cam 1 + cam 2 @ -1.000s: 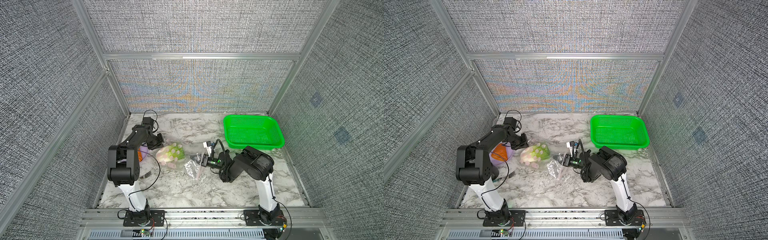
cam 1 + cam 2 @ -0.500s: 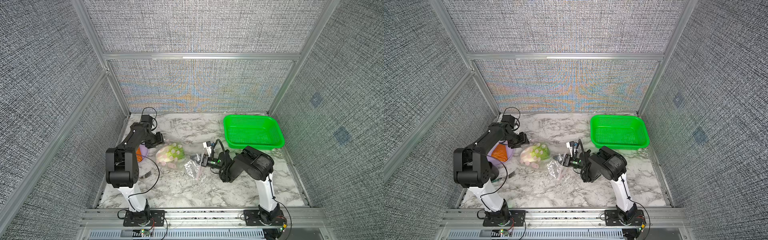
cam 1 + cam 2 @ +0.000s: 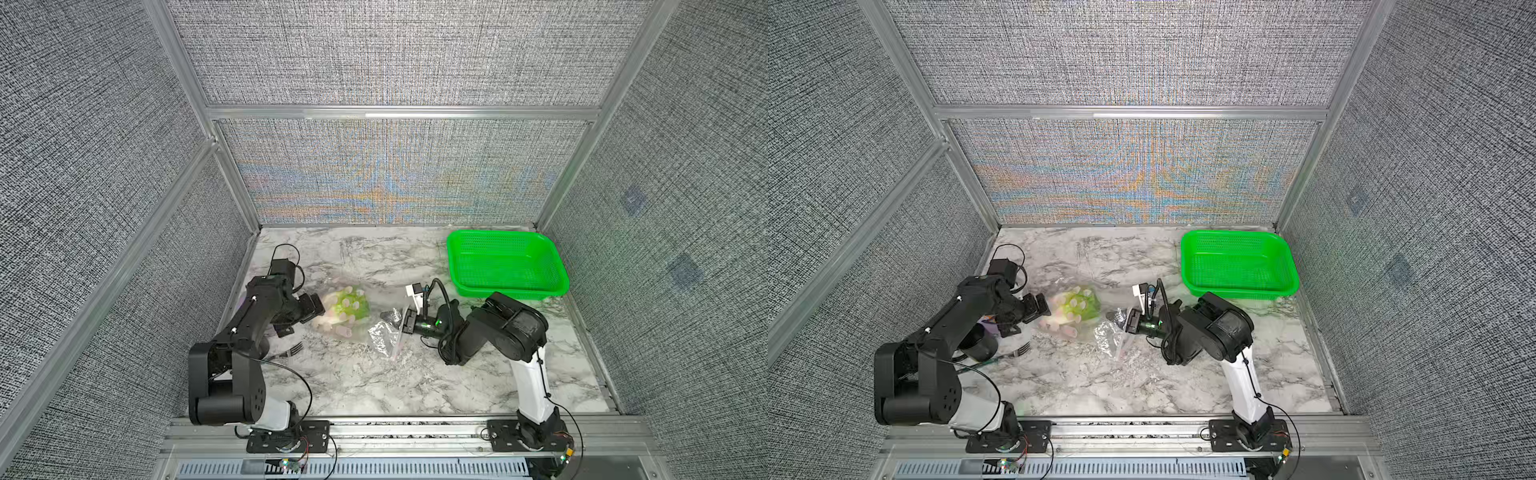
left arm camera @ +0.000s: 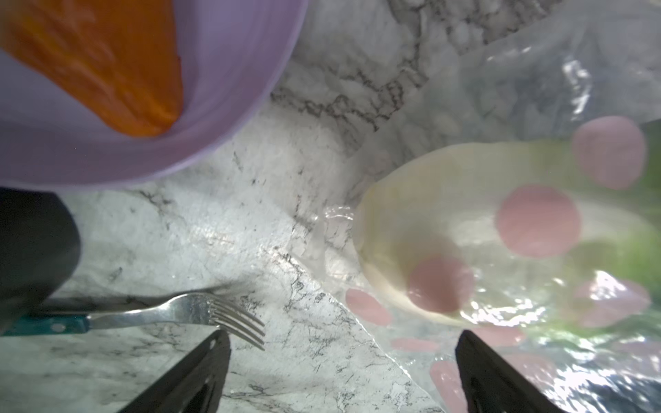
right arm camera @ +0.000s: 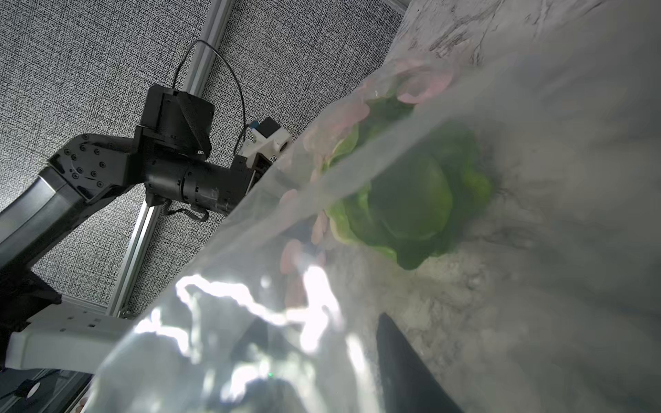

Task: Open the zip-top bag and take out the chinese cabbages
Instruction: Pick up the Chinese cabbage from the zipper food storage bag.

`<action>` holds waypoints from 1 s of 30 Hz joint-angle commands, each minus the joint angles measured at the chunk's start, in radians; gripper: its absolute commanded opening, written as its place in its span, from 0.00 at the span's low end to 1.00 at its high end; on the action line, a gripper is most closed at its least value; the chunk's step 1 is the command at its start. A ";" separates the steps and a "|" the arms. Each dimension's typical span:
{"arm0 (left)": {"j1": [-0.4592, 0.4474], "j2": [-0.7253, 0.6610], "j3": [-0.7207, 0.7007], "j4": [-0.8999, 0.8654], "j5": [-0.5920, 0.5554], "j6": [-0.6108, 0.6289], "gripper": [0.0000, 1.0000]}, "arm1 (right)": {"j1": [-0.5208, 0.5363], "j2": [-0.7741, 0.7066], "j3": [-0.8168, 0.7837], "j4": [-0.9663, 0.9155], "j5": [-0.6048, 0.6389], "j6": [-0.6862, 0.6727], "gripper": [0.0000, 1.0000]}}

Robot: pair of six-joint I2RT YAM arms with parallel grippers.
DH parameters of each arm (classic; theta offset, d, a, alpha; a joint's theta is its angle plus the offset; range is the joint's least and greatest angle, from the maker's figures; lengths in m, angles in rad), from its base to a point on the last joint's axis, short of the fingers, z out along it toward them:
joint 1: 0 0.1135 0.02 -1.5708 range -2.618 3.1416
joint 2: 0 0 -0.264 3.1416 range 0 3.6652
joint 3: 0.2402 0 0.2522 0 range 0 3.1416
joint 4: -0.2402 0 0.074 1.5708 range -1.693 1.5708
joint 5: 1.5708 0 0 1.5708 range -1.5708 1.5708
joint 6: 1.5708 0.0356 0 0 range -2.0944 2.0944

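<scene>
The zip-top bag (image 3: 380, 334) (image 3: 1106, 336) lies flat on the marble tabletop (image 3: 374, 386), a little left of centre, between the two tools. Its long axis runs roughly from the left edge toward the right edge, with the crumpled mouth end and pink zip strip turned to the right. The cabbage (image 3: 343, 311) (image 3: 1073, 307) sits inside the bag's left half and lies along that same line. Its pale white base (image 4: 447, 221) points toward the left edge and slightly toward the front, and its green leafy end (image 5: 411, 200) faces right and slightly back. The left tool (image 3: 313, 307) (image 4: 341, 334) is low just beside the base end, its jaws spread wide with nothing clamped between them and only the bag's edge beneath. The right tool (image 3: 405, 322) (image 3: 1129, 320) is at the mouth end with plastic film draped across its wrist view; I cannot tell whether it pinches the film. A fork (image 3: 286, 351) (image 4: 179, 311) lies near the left edge, beside a purple bowl (image 4: 232, 89) holding an orange wedge (image 4: 100, 64). A green basket (image 3: 515, 291) sits in the back right corner.
</scene>
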 commanded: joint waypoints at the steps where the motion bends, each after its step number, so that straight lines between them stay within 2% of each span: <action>1: 0.038 -0.008 -0.041 0.080 0.074 -0.092 1.00 | 0.000 -0.011 -0.006 0.077 -0.003 0.004 0.52; 5: 0.109 -0.036 -0.131 0.189 0.187 -0.162 0.97 | 0.001 -0.021 -0.014 0.077 -0.002 0.000 0.52; 8: 0.138 -0.072 -0.188 0.261 0.219 -0.210 0.95 | 0.001 -0.021 -0.016 0.079 -0.002 0.001 0.52; 15: 0.154 -0.137 -0.268 0.393 0.200 -0.317 0.84 | 0.001 -0.018 -0.014 0.087 -0.003 0.005 0.52; 25: 0.164 -0.123 -0.328 0.509 0.200 -0.402 0.68 | 0.001 -0.015 -0.012 0.090 -0.006 0.006 0.52; 30: 0.176 -0.124 -0.358 0.561 0.194 -0.446 0.57 | 0.000 -0.015 -0.014 0.093 -0.008 0.007 0.52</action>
